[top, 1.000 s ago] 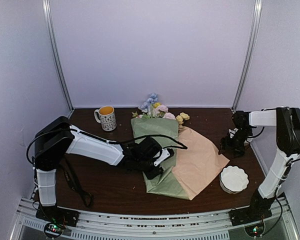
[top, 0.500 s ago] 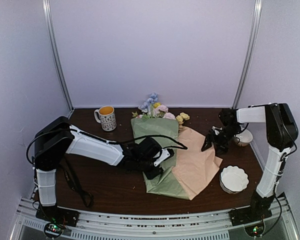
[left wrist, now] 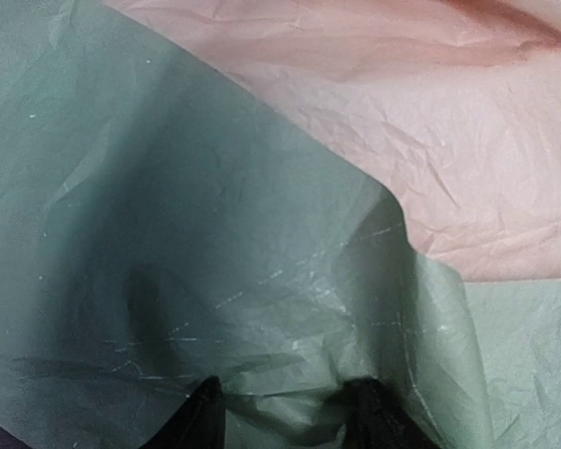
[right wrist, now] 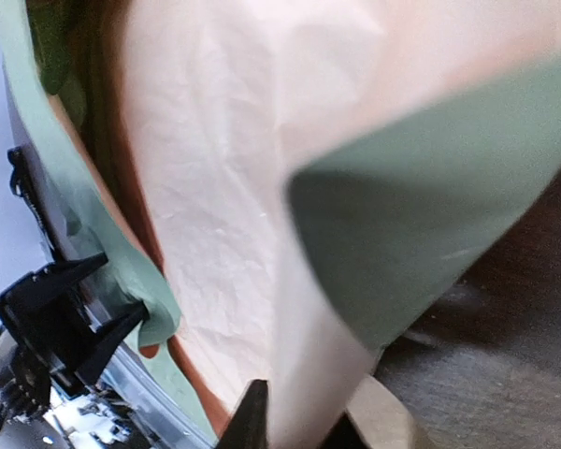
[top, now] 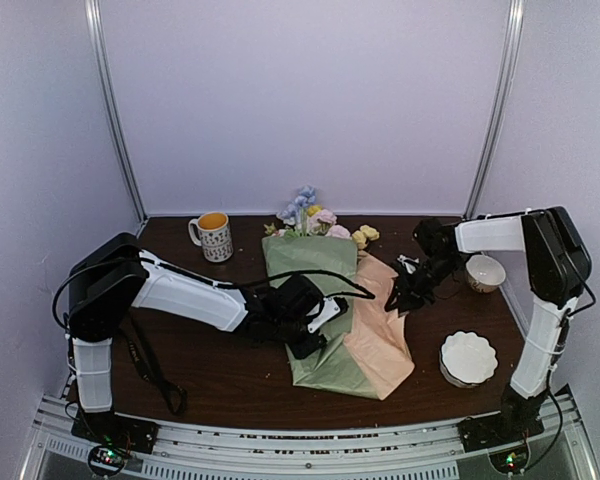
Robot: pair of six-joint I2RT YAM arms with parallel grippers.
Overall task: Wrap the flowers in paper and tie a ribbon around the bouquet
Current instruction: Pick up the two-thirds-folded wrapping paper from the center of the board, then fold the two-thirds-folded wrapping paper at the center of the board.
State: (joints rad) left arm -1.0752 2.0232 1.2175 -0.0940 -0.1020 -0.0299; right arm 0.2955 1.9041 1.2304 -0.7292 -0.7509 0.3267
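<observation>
The flowers [top: 315, 218] lie at the table's back with pastel blooms poking out from under the paper [top: 310, 258]. The paper's sage-green side is folded over the stems, and its peach side [top: 378, 335] spreads to the right. My left gripper [top: 315, 332] rests on the green fold, and in its wrist view the left gripper [left wrist: 285, 416] is half open at a bunched ridge of green paper [left wrist: 215, 234]. My right gripper [top: 405, 290] is shut on the sheet's right edge and lifts it; its wrist view shows the right gripper [right wrist: 294, 426] with peach paper [right wrist: 224, 187] between the fingers. A black strip [top: 148, 365] by the left base may be the ribbon.
A patterned mug [top: 213, 236] stands at the back left. A small bowl [top: 485, 272] sits near the right wall, and a white scalloped dish [top: 468, 358] lies at the front right. Metal posts and white walls close in the table.
My right gripper moved left, shut on the paper's right edge and drew it toward the bundle, narrowing the peach area. The left arm stayed still.
</observation>
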